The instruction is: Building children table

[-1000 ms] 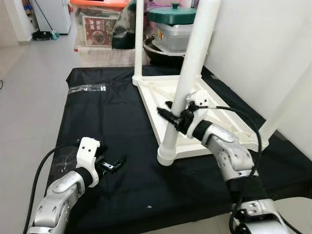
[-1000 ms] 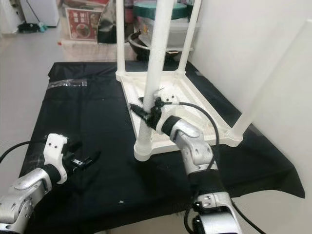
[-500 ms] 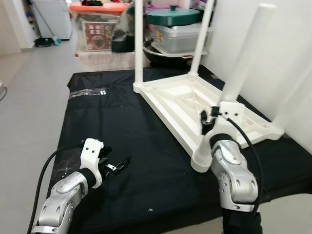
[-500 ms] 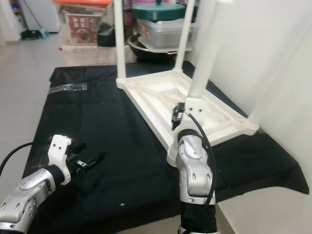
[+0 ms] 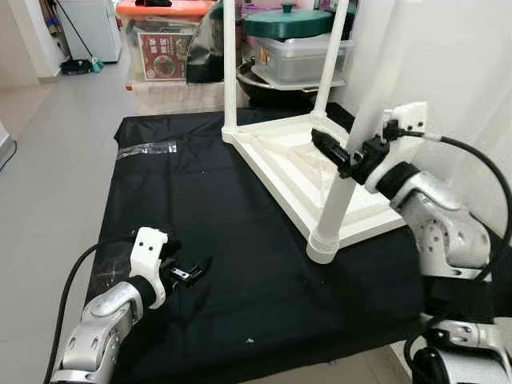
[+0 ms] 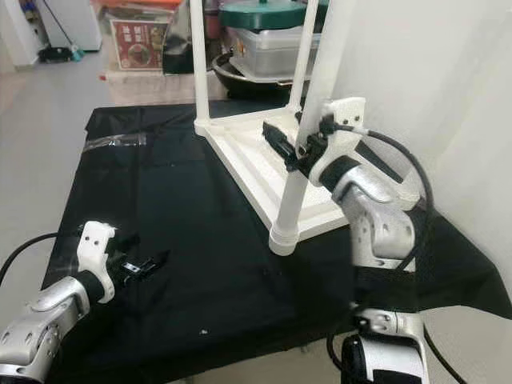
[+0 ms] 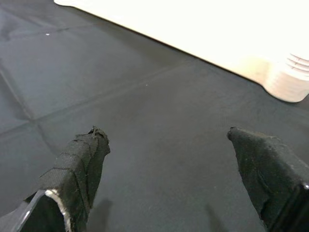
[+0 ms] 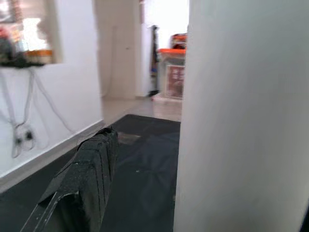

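Right claw open at near white leg of upturned table; far finger hiding behind leg, top cropping out. Left claw hovering open, empty, over black cloth.

The table and its legs were plain white, lying on a solid black cloth. Both grippers, left and right, had black fingers on silver arms with white mounts. At twelve o'clock stood an orange-lidded bin and a dark green pot lid. The floor was pale grey.
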{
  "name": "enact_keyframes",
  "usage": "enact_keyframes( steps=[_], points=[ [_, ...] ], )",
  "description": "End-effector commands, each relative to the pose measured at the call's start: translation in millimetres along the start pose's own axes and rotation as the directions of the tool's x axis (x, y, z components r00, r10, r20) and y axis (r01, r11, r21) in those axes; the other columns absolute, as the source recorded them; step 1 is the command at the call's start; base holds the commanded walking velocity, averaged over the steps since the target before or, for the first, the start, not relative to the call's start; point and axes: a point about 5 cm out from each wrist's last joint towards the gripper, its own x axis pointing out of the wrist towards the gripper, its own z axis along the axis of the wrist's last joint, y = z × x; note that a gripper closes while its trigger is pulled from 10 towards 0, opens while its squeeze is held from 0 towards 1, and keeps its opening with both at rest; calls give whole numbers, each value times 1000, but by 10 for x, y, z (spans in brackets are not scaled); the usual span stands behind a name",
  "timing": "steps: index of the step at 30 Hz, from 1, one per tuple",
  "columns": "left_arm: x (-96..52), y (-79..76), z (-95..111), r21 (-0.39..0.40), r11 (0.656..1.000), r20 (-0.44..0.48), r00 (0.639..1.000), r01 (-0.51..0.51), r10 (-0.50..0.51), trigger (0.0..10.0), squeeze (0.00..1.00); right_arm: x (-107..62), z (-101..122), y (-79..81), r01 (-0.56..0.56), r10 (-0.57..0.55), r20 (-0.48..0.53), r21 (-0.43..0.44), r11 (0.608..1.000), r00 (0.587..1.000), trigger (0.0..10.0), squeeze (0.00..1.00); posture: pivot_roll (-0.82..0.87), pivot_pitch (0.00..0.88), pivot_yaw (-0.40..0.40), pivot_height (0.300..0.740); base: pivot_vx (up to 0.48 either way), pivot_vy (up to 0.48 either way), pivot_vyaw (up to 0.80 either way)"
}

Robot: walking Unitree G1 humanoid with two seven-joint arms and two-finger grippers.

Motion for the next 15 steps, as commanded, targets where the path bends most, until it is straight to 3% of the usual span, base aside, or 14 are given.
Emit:
enact_keyframes(
  steps=[1,3,5,7,8,10,11,12,14,15],
  points=[
    [8,-2,-2,7,1000,1,1000,-3,3,10000,0,100,-141,158,-127,127,-53,7,992,991,10000,0,54,0,-91,740,0,0,0],
    [6,-12,-4,8,1000,2,1000,-2,2,10000,0,157,-267,255,-233,233,-93,12,972,968,10000,0,67,0,-101,740,0,0,0],
    [6,-12,-4,8,1000,2,1000,-2,2,10000,0,157,-267,255,-233,233,-93,12,972,968,10000,0,67,0,-101,740,0,0,0],
    [-21,4,7,10,1000,4,1000,-4,4,10000,0,145,-378,488,-440,441,-123,32,897,889,10000,0,86,0,-111,740,0,0,0],
    [-21,4,7,10,1000,4,1000,-4,4,10000,0,145,-378,488,-440,441,-123,32,897,889,10000,0,86,0,-111,740,0,0,0],
    [-44,16,9,12,1000,3,1000,-4,4,10000,0,157,-426,620,-525,526,-127,48,850,841,10000,0,83,0,-109,740,0,0,0],
    [-45,15,5,12,1000,1,1000,-4,4,10000,0,186,-442,646,-527,529,-126,51,848,839,9020,0,82,0,-107,740,0,0,0],
    [-39,6,4,12,1000,1,1000,-2,2,10000,0,223,-470,659,-520,521,-129,45,853,844,5059,0,79,0,-105,740,0,0,0],
    [-34,0,3,12,1000,1,1000,-1,1,10000,0,247,-490,667,-516,516,-132,39,856,846,5059,0,79,0,-105,740,0,0,0],
    [-25,-6,8,12,1000,2,1000,1,-1,10000,0,296,-553,641,-458,457,-167,32,888,874,0,0,79,0,-105,740,0,0,0]
  ],
)
